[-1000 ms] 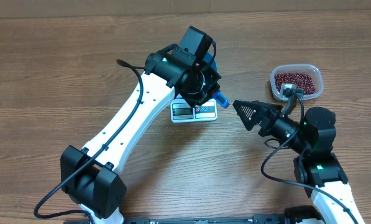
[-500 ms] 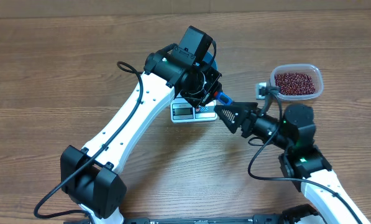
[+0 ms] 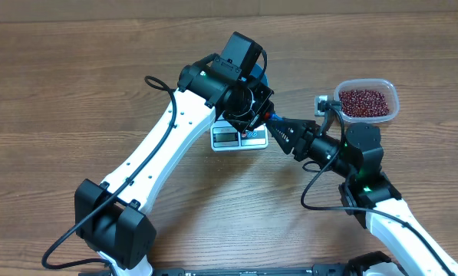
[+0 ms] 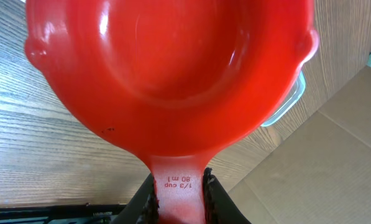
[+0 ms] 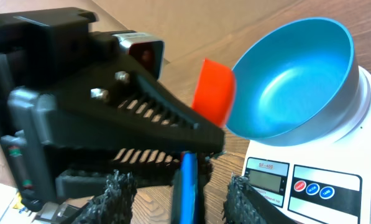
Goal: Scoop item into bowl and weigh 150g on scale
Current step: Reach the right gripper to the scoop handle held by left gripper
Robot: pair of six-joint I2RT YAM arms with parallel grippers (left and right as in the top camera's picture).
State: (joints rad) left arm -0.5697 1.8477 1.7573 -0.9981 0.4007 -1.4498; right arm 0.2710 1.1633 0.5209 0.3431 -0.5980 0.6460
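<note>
While the small dark red-brown beans (image 3: 363,100) lie heaped in the clear rounded plastic tub (image 3: 395,107), behind the right gripper (image 5: 182,194) and well apart from it, the deep bright-blue round bowl (image 5: 297,74) sits just ahead of that gripper on the flat white rectangular scale (image 5: 365,112). What shows of the bowl's inside is plain blue. Its rim overhangs the scale, whose display edge faces the right gripper.

Room is tight here. The black body of the left gripper (image 4: 179,198) crowds in beside the bowl, and the red plastic scoop (image 4: 173,62) hangs at the bowl's near rim; whether they touch cannot be told. Bare wooden worktop (image 3: 75,92) spreads wide beyond the left arm.

The left gripper is clenched on the scoop's flat handle. The right gripper's ribbed fingers (image 5: 118,194) stand partly apart on either side of a narrow blue strip (image 5: 186,180), with a gap on each side and nothing grasped.
</note>
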